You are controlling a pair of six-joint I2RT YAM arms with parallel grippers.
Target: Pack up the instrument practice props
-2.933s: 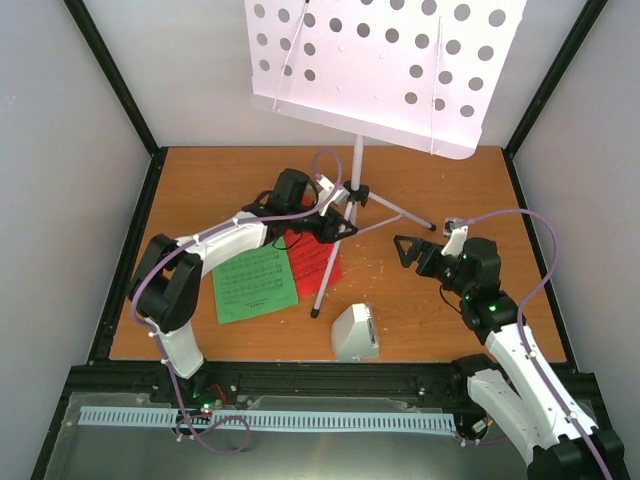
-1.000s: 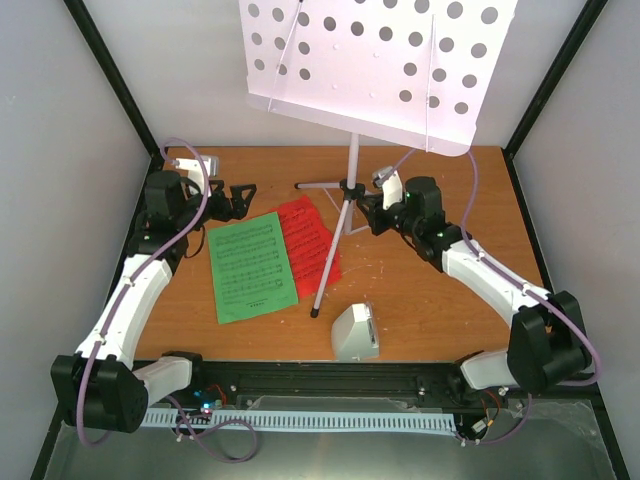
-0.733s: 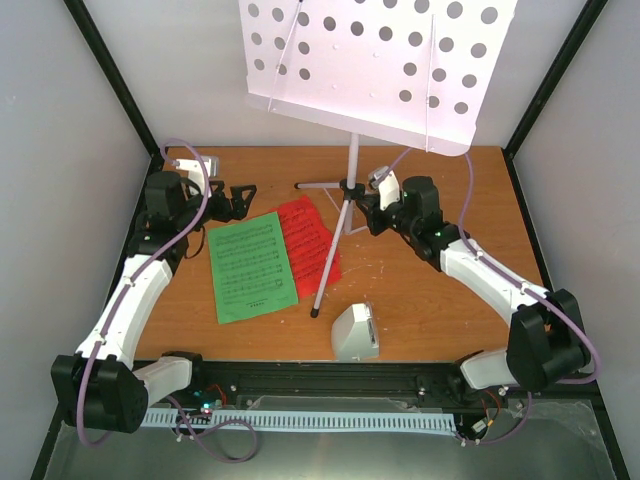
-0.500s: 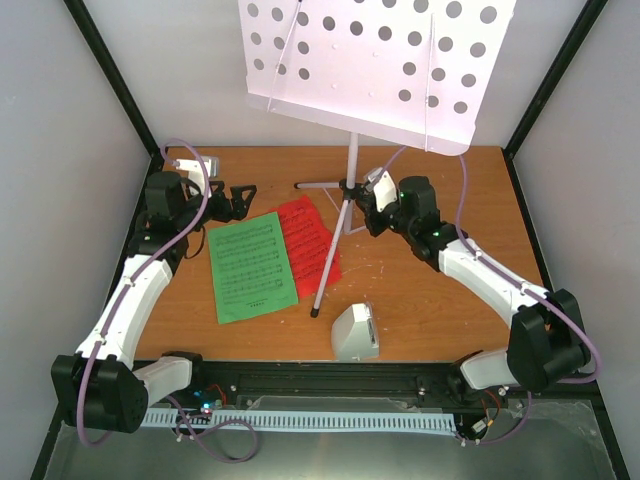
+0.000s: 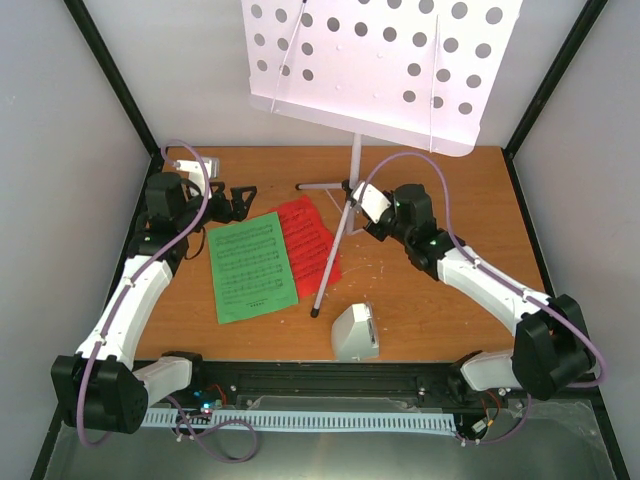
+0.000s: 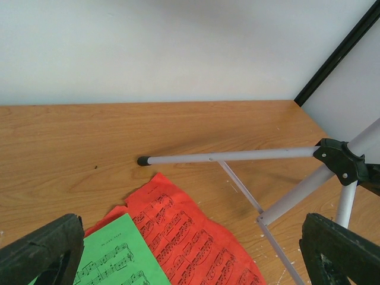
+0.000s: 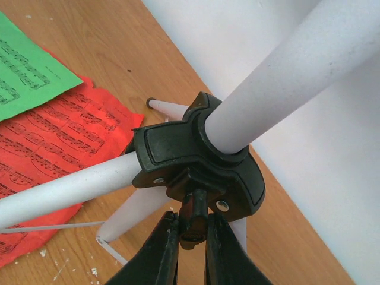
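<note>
The white perforated music stand rises on a silver tripod at the back of the table. My right gripper is at the tripod's black hub, shut on the small black knob under it. The green sheet lies flat on the table and overlaps the red sheet, which runs under one tripod leg. The white metronome stands near the front edge. My left gripper hangs open at the far left, above the sheets' back corner, holding nothing.
Grey walls and black frame posts close in the wooden table on three sides. The stand's desk overhangs the back half of the table. One tripod leg ends near the metronome.
My right gripper has closed onto the hub's knob and its wrist has rolled. The stand's desk has stayed in about the same place. The left arm has moved up and to the left, and its gripper has opened.
</note>
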